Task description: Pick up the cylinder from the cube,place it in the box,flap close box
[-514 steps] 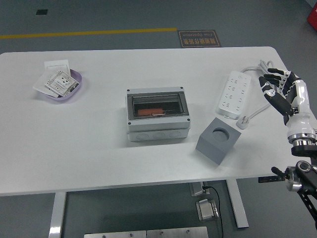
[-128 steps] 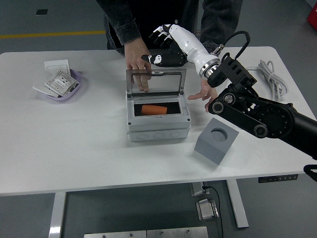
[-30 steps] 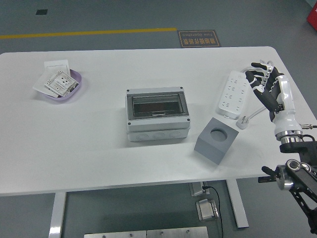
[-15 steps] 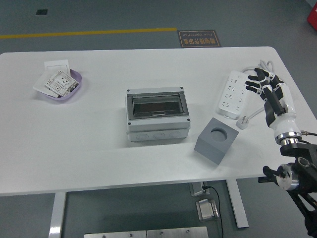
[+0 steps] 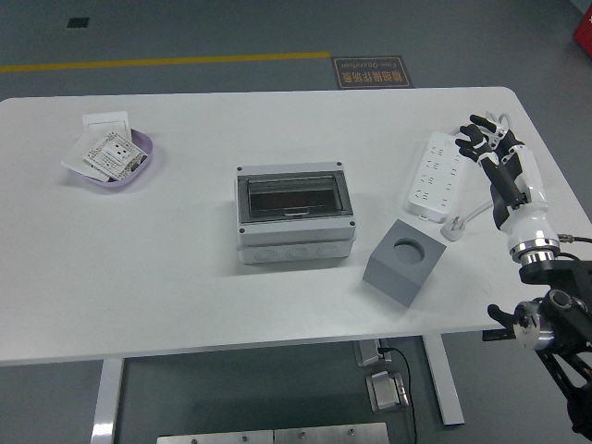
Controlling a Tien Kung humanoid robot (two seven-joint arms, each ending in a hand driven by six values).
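Fingers (image 5: 481, 139) of the right hand (image 5: 501, 165) are loosely spread and hold nothing, hovering just right of the white power strip (image 5: 437, 175) near the table's (image 5: 166, 268) right edge. Left of the strip sits the grey box (image 5: 294, 213), its smoky flap down; the cylinder cannot be made out through it. Between box and hand, nearer the front edge, the grey cube (image 5: 400, 262) shows an empty round socket.

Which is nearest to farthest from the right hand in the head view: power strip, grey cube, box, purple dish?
From the right hand, at the table's right edge:
1. Power strip, just to its left.
2. Grey cube, nearer the table's front edge, left of the hand.
3. Box, mid-table, lid closed.
4. Purple dish, far left, holding cards.
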